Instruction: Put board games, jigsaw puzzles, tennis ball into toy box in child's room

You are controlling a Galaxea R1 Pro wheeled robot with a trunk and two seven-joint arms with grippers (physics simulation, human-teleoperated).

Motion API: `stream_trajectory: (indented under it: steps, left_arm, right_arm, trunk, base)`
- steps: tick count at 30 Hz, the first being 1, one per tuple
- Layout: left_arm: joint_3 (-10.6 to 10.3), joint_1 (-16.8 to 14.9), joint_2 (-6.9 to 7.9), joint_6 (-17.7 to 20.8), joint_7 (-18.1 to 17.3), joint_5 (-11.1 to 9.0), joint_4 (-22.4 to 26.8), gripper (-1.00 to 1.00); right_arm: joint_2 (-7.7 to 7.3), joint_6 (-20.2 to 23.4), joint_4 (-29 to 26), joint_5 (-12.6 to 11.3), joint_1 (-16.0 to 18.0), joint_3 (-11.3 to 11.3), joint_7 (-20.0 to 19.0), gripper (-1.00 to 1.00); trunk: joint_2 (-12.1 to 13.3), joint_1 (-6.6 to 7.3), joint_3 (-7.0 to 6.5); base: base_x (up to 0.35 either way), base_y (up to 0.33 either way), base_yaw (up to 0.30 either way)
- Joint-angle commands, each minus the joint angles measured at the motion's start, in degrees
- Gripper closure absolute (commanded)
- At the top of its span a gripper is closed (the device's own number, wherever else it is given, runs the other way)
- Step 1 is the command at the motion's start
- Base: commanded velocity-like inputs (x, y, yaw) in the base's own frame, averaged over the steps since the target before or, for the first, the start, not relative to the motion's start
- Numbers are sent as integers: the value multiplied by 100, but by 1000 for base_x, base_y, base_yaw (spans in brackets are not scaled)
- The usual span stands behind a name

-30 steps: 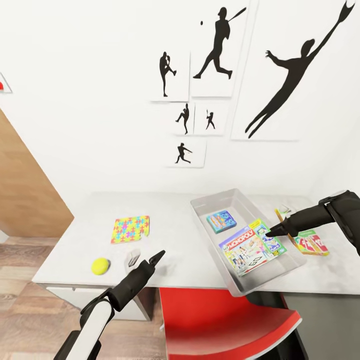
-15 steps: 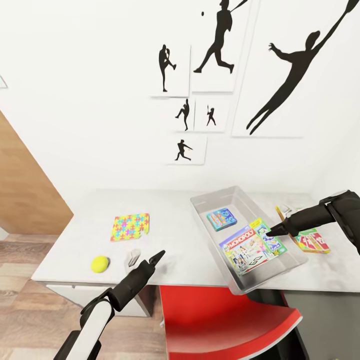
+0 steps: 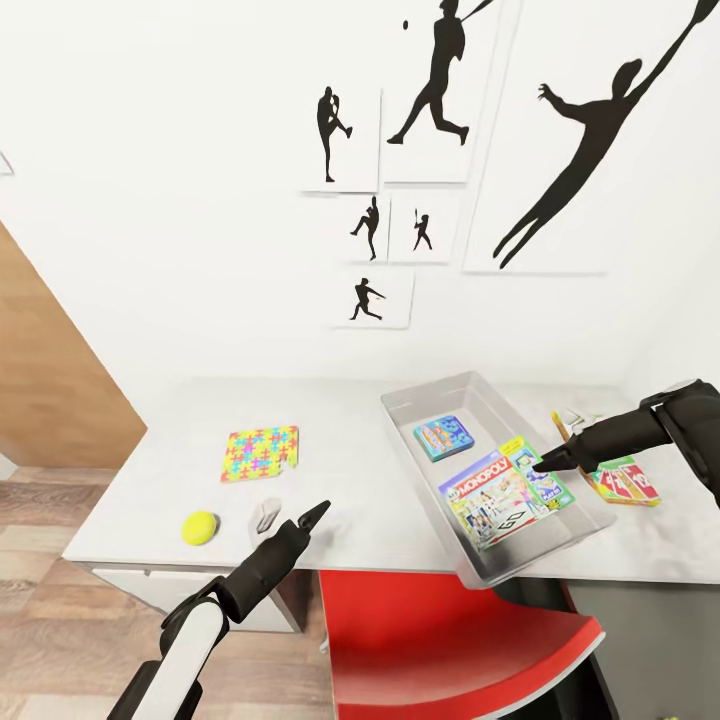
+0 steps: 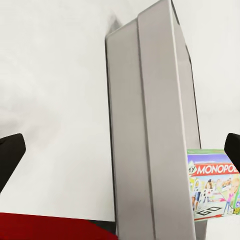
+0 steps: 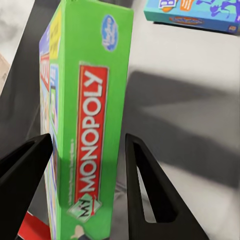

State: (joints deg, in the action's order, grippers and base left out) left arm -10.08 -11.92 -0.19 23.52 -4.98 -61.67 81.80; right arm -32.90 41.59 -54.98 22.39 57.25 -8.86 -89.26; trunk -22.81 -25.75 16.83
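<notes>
Grey desk surface: the table (image 3: 350,440) carries all items in view, and between the previous half second and now nothing on it shifts; only the camera settles. The toy box (image 3: 425,402) sits right of centre, its near end over the table's near edge. Inside it, the Monopoly game (image 3: 500,495) is held up by the right gripper, and a smaller blue game (image 3: 443,439) lies flat at the far end.

The right gripper (image 5: 87,175) stands with its jaws on either side of the Monopoly game's green edge, closed on it from both sides, so the box is still held. Judgement: this deposit is not yet complete and the arm cannot withdraw yet.

The Skip-Bo game (image 3: 622,482) remains on the table, just right of the toy box. The jigsaw puzzle (image 3: 261,454) lies at left centre, well apart from the toy box. A small grey tilted object (image 3: 265,514) stands near the left gripper (image 3: 318,513), whose jaws are open and hold nothing. The tennis ball (image 3: 200,526) rests near the left front edge.
</notes>
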Motion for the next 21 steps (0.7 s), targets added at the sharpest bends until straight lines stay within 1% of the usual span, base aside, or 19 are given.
stream_trajectory:
  steps: [1, 21]
  left_arm:
    - [6, -3, -1, 30, -3, -35, 3, -100]
    - [6, -3, 0, 30, -3, -32, 3, -100]
  right_arm:
    - [-4, 60, -5, 36, 8, -7, -39, 100]
    - [-46, 58, -4, 36, 12, 10, -43, 100]
  trunk:
    - [-11, -3, 11]
    - [-11, -3, 12]
  base:
    - [0, 0, 0]
    - [0, 0, 0]
